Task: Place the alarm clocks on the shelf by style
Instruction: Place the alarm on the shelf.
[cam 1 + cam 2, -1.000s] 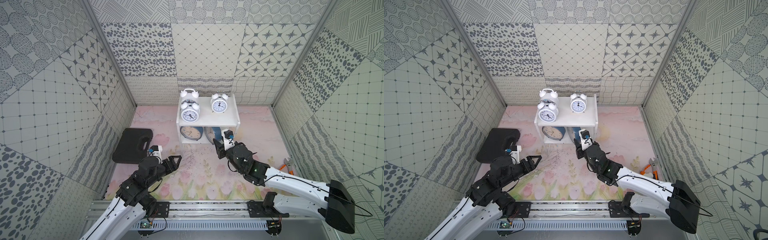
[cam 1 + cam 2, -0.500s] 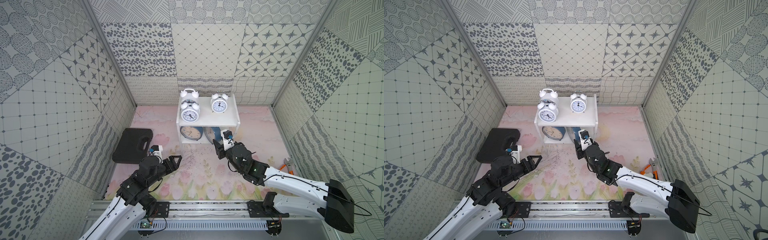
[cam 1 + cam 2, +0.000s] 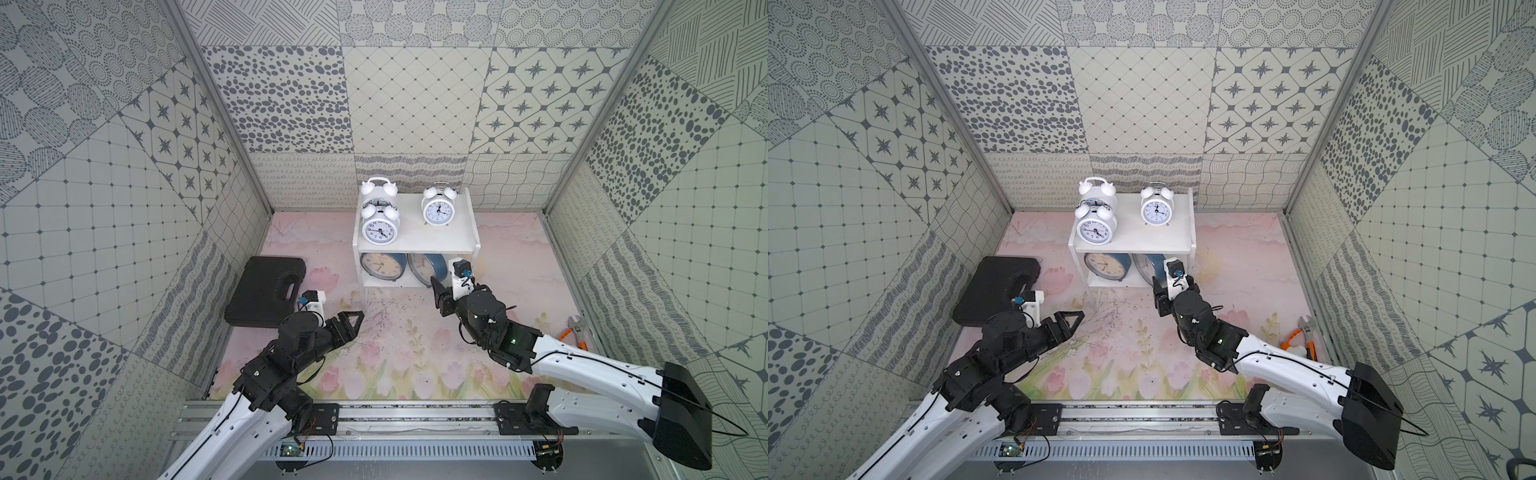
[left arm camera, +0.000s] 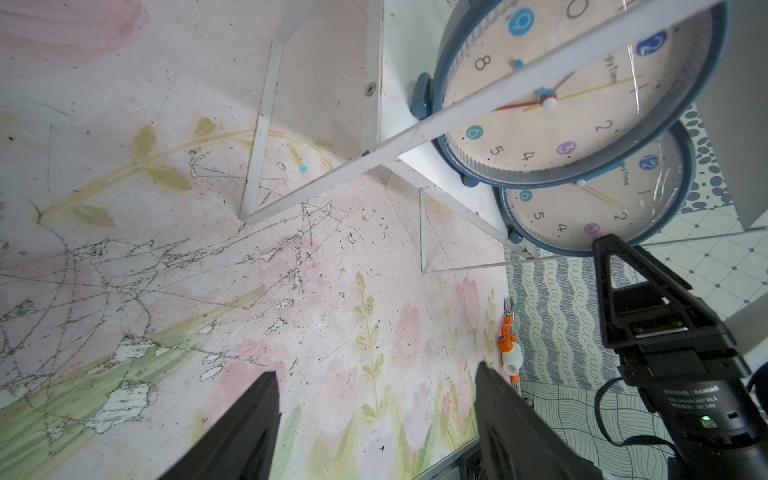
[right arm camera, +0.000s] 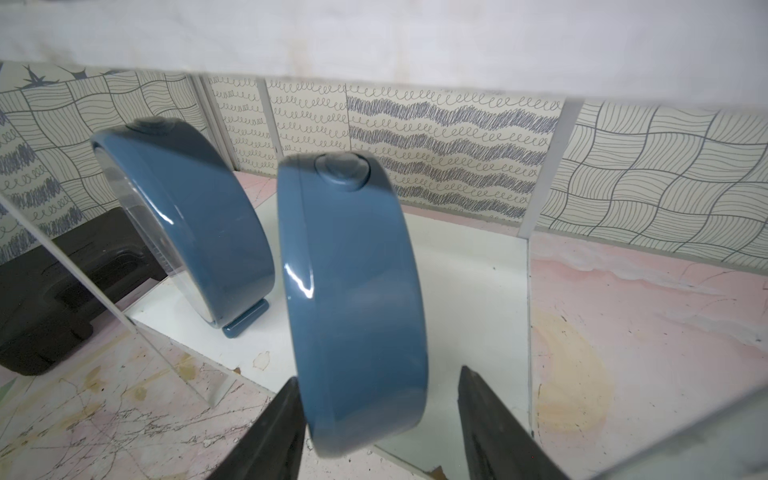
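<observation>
A flat black case (image 3: 266,291) lies along the bench's (image 3: 395,357) left edge. A pair of orange-handled pliers lies against its right edge, well apart.

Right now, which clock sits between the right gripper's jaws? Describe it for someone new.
Find the white two-tier shelf near the back wall. On its lower tier, the left blue clock stands alone; yours is the right blue clock, straddled by the open right gripper.

Right gripper (image 5: 378,374) jaws widen around the right-hand blue clock (image 5: 353,291) on the shelf (image 5: 478,291); a gap now shows on one side.
</observation>
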Action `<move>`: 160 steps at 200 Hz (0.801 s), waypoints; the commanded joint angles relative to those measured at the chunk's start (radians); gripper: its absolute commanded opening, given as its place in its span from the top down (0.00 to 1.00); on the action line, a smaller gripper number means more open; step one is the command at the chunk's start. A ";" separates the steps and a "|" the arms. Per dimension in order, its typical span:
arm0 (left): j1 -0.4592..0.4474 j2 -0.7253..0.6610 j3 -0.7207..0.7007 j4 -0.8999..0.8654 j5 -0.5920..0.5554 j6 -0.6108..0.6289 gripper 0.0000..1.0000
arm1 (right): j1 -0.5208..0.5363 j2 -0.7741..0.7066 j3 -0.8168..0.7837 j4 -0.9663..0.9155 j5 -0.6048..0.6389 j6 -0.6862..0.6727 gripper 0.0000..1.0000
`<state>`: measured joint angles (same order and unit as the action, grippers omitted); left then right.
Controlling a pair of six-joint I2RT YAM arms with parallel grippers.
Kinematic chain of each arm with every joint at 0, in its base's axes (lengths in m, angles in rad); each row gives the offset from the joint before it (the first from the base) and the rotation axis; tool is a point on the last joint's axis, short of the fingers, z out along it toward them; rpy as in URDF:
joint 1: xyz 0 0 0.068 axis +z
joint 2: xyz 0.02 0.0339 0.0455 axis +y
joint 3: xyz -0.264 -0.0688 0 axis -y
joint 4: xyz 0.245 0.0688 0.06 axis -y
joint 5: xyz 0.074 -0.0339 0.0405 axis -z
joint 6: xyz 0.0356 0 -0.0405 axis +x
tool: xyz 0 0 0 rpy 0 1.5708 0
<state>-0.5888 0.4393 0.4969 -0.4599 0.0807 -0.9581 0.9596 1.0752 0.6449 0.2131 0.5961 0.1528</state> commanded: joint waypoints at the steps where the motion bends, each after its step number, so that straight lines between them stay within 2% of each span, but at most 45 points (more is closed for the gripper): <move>1: 0.004 -0.004 0.000 0.041 0.016 0.035 0.23 | -0.002 -0.015 0.005 0.005 0.063 0.020 0.38; 62: 0.004 -0.040 -0.009 0.018 0.005 0.037 0.22 | -0.002 -0.020 0.014 -0.020 0.148 0.069 0.39; 123: 0.005 -0.023 -0.011 0.018 0.008 0.038 0.21 | 0.055 -0.173 -0.040 -0.089 0.140 0.077 0.39; 160: 0.005 0.003 -0.008 0.027 0.006 0.032 0.22 | 0.081 -0.245 -0.039 -0.179 0.015 0.083 0.67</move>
<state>-0.5888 0.4236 0.4896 -0.4599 0.0830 -0.9474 1.0298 0.8581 0.6155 0.0849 0.6888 0.2214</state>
